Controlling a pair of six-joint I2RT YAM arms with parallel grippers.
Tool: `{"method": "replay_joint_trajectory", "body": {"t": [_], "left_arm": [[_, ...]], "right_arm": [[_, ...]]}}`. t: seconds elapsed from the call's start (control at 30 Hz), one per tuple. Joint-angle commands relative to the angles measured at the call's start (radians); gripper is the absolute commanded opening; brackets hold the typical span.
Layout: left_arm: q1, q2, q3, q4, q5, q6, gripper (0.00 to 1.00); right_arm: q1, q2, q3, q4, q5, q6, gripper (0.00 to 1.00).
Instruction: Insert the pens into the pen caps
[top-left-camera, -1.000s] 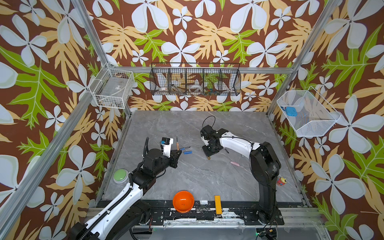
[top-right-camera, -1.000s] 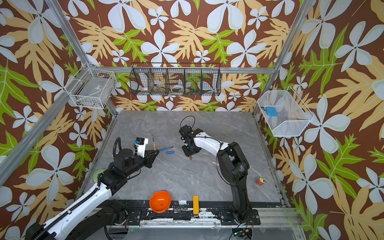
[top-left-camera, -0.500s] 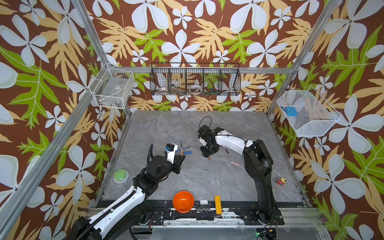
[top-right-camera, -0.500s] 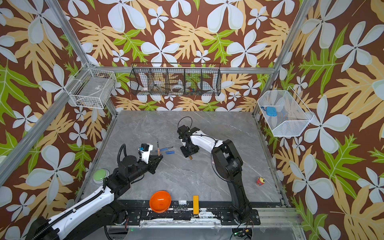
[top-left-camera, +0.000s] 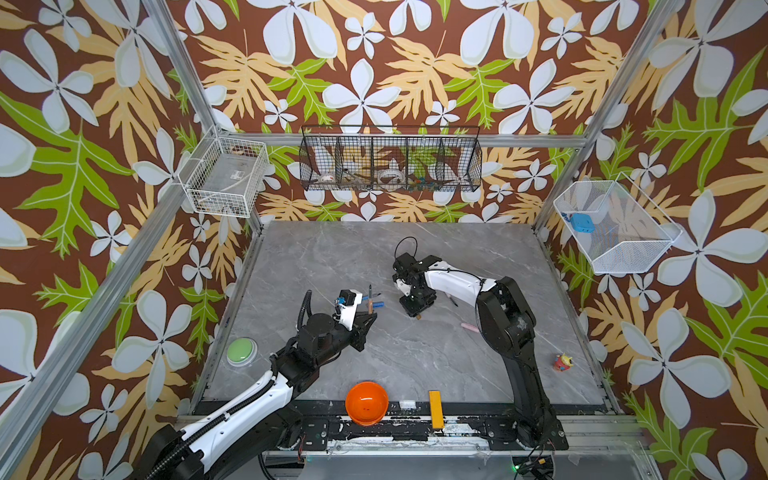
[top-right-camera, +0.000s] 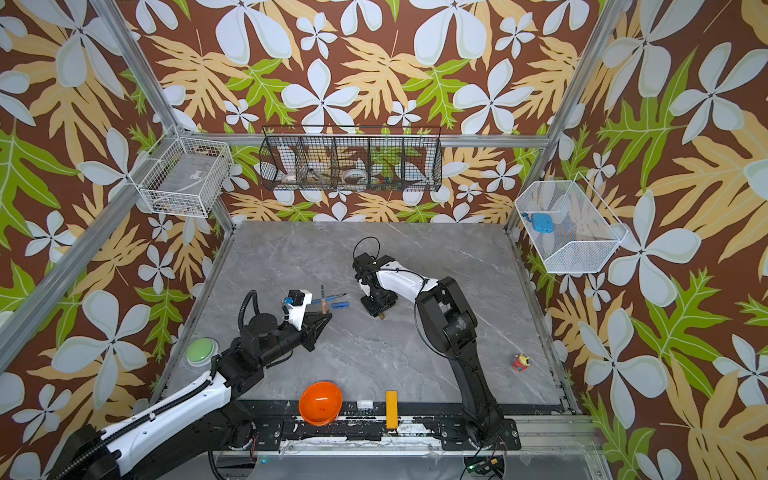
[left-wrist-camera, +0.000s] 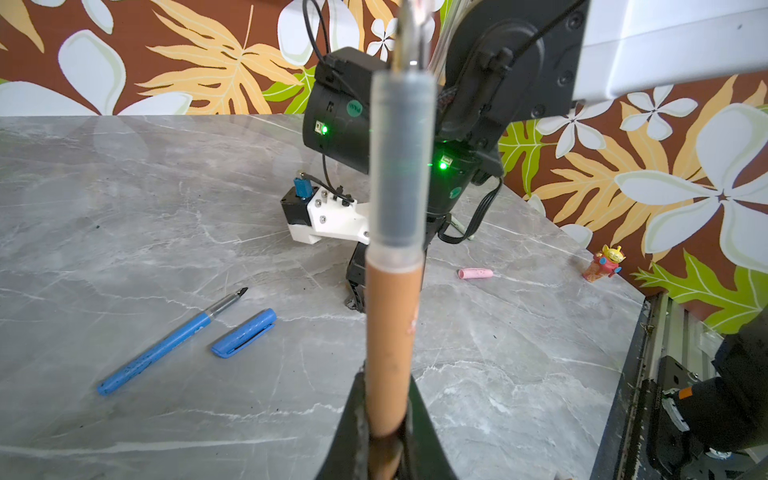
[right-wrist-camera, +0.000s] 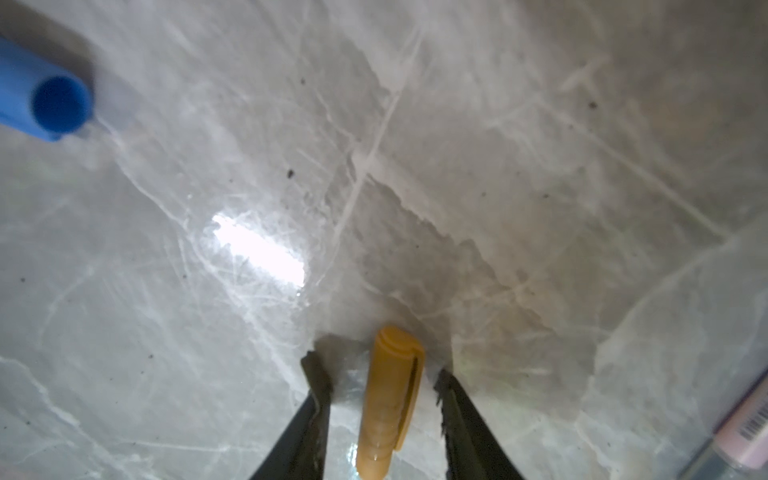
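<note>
Two claws split the work: in a top view the left gripper (top-left-camera: 372, 317) clamps the brown pen (top-left-camera: 369, 306) upright while the right gripper (top-left-camera: 417, 309) noses down over the brown cap (top-left-camera: 419, 317); the left wrist view shows the pen rising tip-up from closed jaws; the right wrist view shows the cap lying lengthwise between parted jaws, seemingly clear of both.

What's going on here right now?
The left gripper is shut on the brown pen, holding it uncapped off the table. The right gripper is down at the table, jaws open on either side of the brown cap lying there, not gripping it. The blue pen and blue cap lie apart nearby; a pink cap lies near the right arm.
</note>
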Motion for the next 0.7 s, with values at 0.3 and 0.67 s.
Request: {"method": "replay_joint_trajectory", "body": {"t": [0.3,0.67], "left_arm": [[-0.004,0.039,0.020,0.050,0.059,0.007,0.00],[-0.005,0.100,0.045,0.073,0.086,0.000,0.00]], "right_arm": [[-0.020,-0.033,-0.097,0.097,-0.040,-0.003,0.20],[-0.046,-0.305,-0.371,0.389,-0.110,0.073,0.16]]}}
